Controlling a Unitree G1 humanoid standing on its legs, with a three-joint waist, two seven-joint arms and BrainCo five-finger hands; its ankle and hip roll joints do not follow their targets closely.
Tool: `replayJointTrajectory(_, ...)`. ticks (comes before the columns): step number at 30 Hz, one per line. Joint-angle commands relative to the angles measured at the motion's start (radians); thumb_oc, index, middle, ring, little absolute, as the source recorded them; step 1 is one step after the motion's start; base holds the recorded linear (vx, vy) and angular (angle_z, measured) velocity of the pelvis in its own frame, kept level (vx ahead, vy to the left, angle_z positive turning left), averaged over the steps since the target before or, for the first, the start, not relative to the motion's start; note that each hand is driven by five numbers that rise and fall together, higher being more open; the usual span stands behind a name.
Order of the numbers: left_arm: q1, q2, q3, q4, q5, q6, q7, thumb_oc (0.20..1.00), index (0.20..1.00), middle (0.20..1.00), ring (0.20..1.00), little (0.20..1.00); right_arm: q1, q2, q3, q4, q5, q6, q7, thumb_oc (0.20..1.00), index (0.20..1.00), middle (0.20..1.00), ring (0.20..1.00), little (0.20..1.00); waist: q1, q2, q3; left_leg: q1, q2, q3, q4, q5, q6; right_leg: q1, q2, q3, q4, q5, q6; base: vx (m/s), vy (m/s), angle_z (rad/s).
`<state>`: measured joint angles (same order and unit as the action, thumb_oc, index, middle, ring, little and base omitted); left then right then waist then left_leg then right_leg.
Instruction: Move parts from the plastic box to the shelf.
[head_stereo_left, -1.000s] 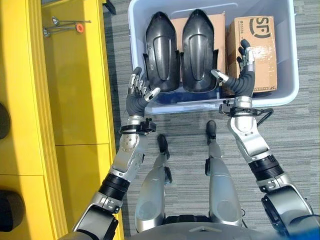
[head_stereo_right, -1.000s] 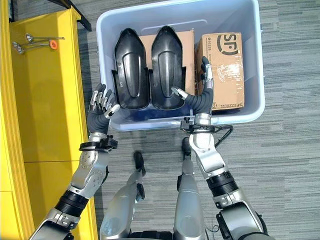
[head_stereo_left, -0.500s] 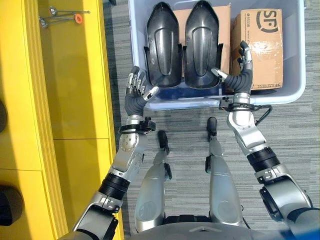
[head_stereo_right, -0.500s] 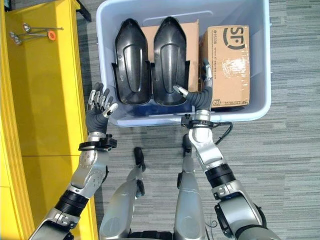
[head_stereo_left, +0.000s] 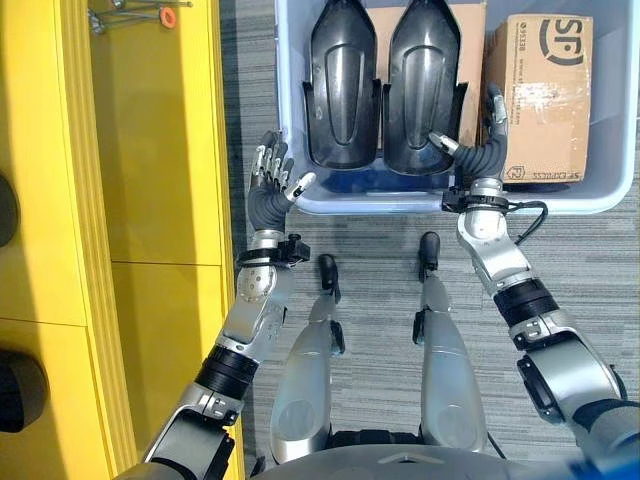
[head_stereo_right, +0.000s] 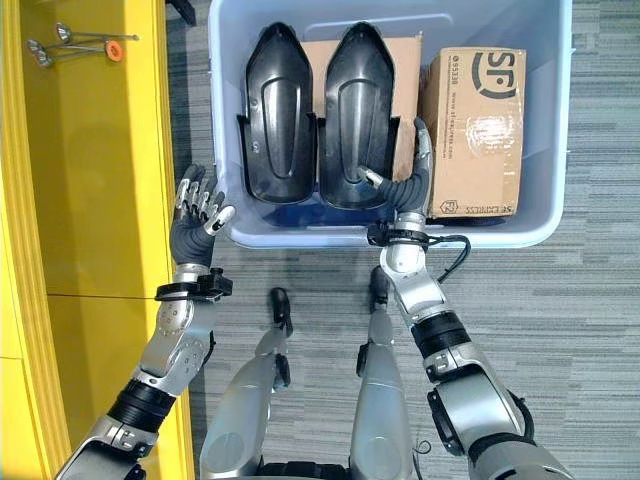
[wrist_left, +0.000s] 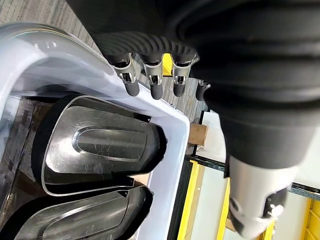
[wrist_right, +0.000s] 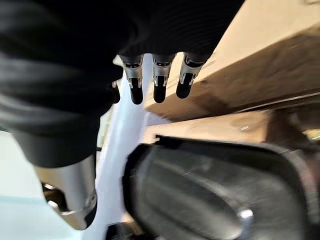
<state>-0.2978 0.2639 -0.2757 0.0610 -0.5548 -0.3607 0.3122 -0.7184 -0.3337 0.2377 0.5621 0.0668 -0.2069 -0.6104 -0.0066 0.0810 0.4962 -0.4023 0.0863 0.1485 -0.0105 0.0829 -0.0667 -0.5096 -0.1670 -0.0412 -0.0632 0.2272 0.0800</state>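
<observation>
1. The right hand (head_stereo_right: 402, 188) had its fingers (wrist_right: 159, 75) straight and spread, thumb apart, grasping nothing; it reached over the box's near wall, between the right part (head_stereo_right: 358, 115) and the carton (head_stereo_right: 472, 120).
2. The left hand (head_stereo_right: 196, 218) was also released, fingers (wrist_left: 152, 75) relaxed, just outside the near left corner of the box (head_stereo_right: 250, 229) and apart from the parts.
3. Both parts, the left part (head_stereo_right: 278, 115) and the right one, lay side by side in the left half of the box, touching or nearly so.
4. They looked like stiff black moulded shells, glossy, so probably light but slippery; the smooth crown offers poor hold.
5. The side flanges or the near lower rim seemed the best place to grip, likely with both hands.
6. The shelf (head_stereo_right: 100, 160), yellow, stood to the left of the box.
</observation>
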Motion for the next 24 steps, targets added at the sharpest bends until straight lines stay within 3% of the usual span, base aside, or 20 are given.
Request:
replayJointTrajectory(1, 0.025, 0.069, -0.022, -0.108, 0.02, -0.071, -0.009, 1.0, 1.0, 1.0, 1.0, 1.0, -0.068, -0.026, -0.031, 0.042, 0.025, -0.023, -0.057, 1.0, 1.0, 1.0, 1.0, 1.0, 0.011, 0.014, -0.045, -0.058, 0.055, -0.033, 0.08, -0.026, -0.04, 0.02, -0.098, 0.009, 0.141, -0.102, 0.096, 0.0, 0.0, 0.0)
replayJointTrajectory(17, 0.005, 0.088, -0.066, -0.105, -0.008, -0.073, -0.018, 1.0, 1.0, 1.0, 1.0, 1.0, -0.245, -0.071, 0.067, 0.34, 0.066, 0.013, -0.045, 1.0, 1.0, 1.0, 1.0, 1.0, 0.042, 0.018, -0.029, -0.053, 0.055, -0.022, 0.057, -0.022, -0.042, 0.012, -0.095, -0.005, 0.142, -0.1, 0.101, 0.0, 0.009, 0.0)
replayJointTrajectory(24, -0.003, 0.078, -0.043, -0.092, 0.01, -0.076, 0.004, 1.0, 1.0, 1.0, 1.0, 1.0, -0.192, -0.068, 0.064, 0.183, 0.007, 0.007, -0.069, 1.0, 1.0, 1.0, 1.0, 1.0, 0.034, 0.006, -0.03, -0.059, 0.052, -0.033, 0.058, -0.026, -0.04, 0.019, -0.095, -0.01, 0.139, -0.104, 0.098, 0.0, 0.0, 0.0)
